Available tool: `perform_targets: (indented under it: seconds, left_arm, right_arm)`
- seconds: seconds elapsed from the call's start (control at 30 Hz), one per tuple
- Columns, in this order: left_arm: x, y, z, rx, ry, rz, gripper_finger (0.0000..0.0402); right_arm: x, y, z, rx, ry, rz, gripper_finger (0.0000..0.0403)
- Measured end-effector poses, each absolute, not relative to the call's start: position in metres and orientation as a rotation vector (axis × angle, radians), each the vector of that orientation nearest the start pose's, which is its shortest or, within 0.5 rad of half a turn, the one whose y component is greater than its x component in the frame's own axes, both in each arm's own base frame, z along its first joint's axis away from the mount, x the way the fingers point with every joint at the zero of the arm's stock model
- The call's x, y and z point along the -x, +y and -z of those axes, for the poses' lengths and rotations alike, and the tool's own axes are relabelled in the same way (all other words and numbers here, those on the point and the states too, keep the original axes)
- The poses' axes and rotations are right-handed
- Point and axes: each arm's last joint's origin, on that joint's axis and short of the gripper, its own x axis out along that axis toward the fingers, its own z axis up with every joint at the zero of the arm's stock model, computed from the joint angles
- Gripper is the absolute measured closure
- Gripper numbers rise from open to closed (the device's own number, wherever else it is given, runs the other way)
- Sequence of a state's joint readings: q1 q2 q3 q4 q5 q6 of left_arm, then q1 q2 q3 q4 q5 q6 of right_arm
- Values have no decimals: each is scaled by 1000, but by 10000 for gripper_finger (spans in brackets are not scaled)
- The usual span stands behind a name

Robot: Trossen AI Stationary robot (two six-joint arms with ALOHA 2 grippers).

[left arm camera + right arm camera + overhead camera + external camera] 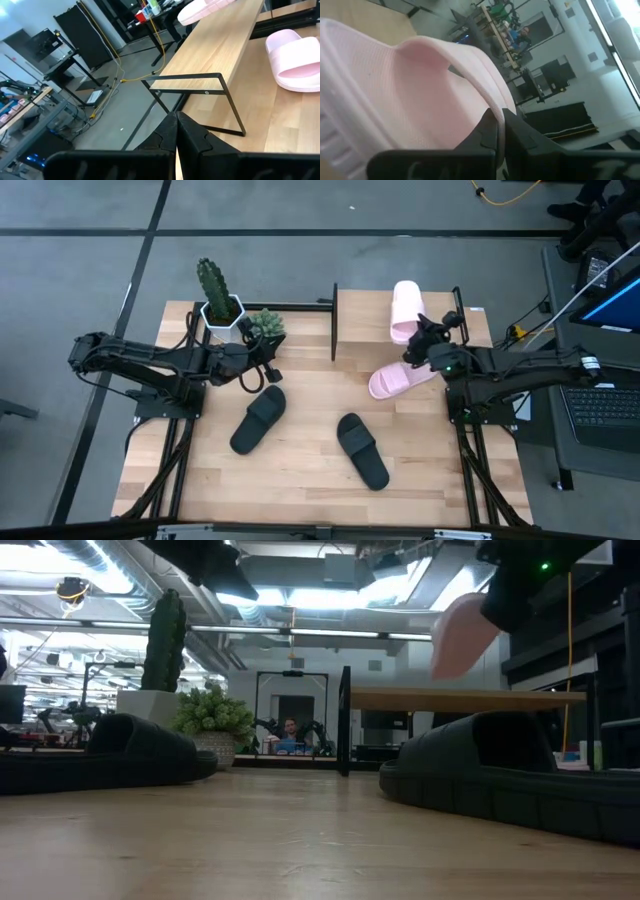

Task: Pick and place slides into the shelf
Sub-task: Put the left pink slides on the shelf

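Our right gripper (pixel 418 350) is clamped on the strap of a pink slide (pixel 398 379), which hangs lifted, its long axis running away from the fingers toward the table's back edge. The shelf (pixel 365 320) lies just beyond the gripper, with the other pink slide (pixel 405 310) on the table in front of it. The low view shows the held slide raised above the shelf board. Our left gripper (pixel 176 131) waits pinched shut, empty; both black slides (pixel 259 418) lie nearer it.

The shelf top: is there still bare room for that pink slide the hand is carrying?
Yes. The shelf board is bare. Its right end is free too: the right hand holds the pink slide above the board.
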State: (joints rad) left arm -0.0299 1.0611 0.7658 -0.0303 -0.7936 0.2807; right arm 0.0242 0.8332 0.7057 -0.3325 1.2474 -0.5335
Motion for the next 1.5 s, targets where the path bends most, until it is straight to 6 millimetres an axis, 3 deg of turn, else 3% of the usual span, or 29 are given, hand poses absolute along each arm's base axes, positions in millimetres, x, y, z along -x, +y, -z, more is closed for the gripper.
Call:
perform_targets:
  seconds: [0.57, 1.03, 1.5]
  left_arm:
    - [-227, 14, -292, -379, 403, -715, 401]
    - [-227, 14, -292, -364, 398, -717, 401]
    - [-228, 13, -292, -362, 396, -693, 401]
  right_arm:
    - [-118, -25, -291, 796, 799, 1108, 391]
    - [-104, -25, -279, 817, 898, 1055, 391]
    - [-84, -26, -275, 691, 859, 1091, 391]
